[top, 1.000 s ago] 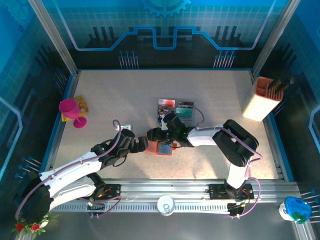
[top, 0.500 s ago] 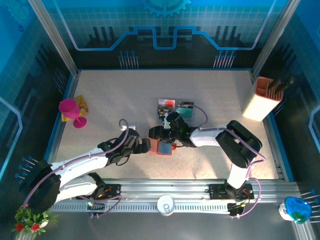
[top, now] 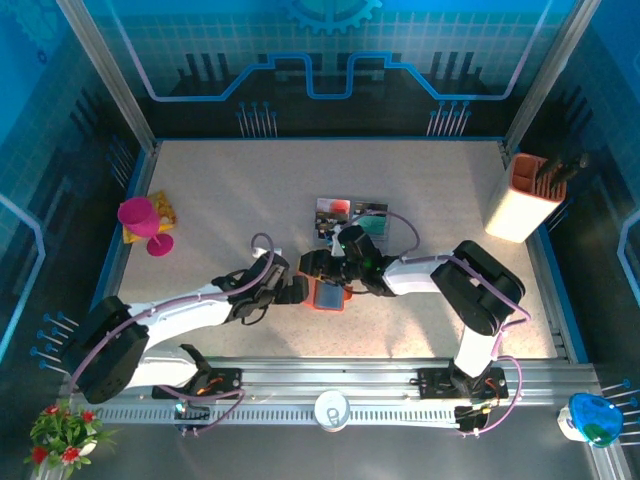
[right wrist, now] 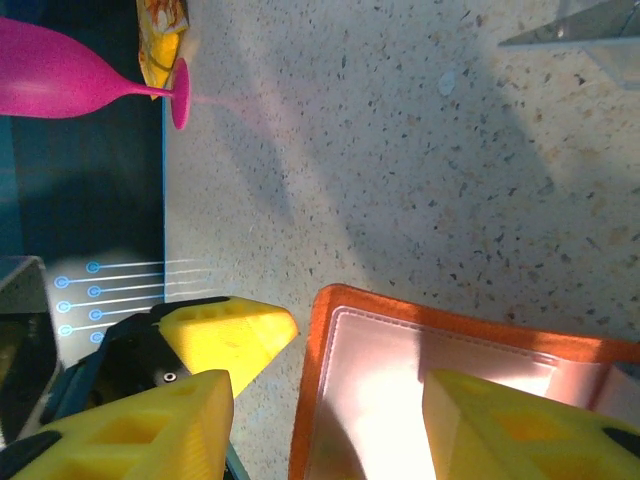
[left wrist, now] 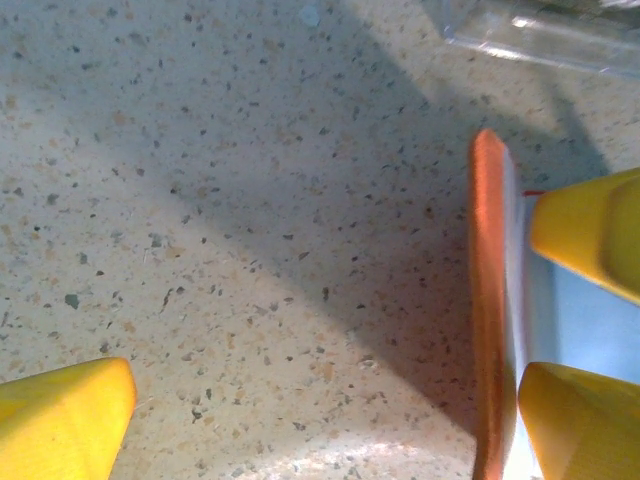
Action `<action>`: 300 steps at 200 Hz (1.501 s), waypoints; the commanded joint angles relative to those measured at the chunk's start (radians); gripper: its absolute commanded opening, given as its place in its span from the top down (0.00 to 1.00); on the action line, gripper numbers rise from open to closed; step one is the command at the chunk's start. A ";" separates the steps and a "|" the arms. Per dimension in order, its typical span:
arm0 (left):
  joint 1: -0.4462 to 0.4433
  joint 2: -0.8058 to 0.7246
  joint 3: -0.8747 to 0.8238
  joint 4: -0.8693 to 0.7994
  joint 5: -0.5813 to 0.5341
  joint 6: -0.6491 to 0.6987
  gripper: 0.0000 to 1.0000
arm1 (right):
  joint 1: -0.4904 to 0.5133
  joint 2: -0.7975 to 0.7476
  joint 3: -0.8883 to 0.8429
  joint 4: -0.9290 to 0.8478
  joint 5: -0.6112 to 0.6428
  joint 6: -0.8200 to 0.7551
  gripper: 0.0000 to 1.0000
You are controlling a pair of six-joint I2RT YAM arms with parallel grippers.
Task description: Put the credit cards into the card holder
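I note the left gripper point(left wrist: 328, 390) has slid up to the card holder point(top: 328, 298), jaws fully apart, empty. The right gripper point(right wrist: 330, 395) stands half-open over its inner face (steadying it, I judge). The credit cards point(top: 350, 213) wait just behind.

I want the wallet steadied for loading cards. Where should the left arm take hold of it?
I'd pinch the wallet by its thin left edge, coming low from the left. Its left flap stands up off the table, so the rim offers the jaws a bite.
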 commanded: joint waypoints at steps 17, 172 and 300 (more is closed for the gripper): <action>0.009 0.033 -0.003 0.007 -0.050 -0.021 0.01 | -0.064 -0.096 0.023 -0.127 -0.026 -0.100 0.46; 0.009 0.046 -0.039 0.014 -0.074 -0.040 0.01 | -0.036 0.037 0.682 -1.181 0.409 -1.124 0.53; 0.009 0.040 -0.044 0.021 -0.066 -0.037 0.01 | 0.012 0.190 0.760 -1.220 0.559 -1.248 0.62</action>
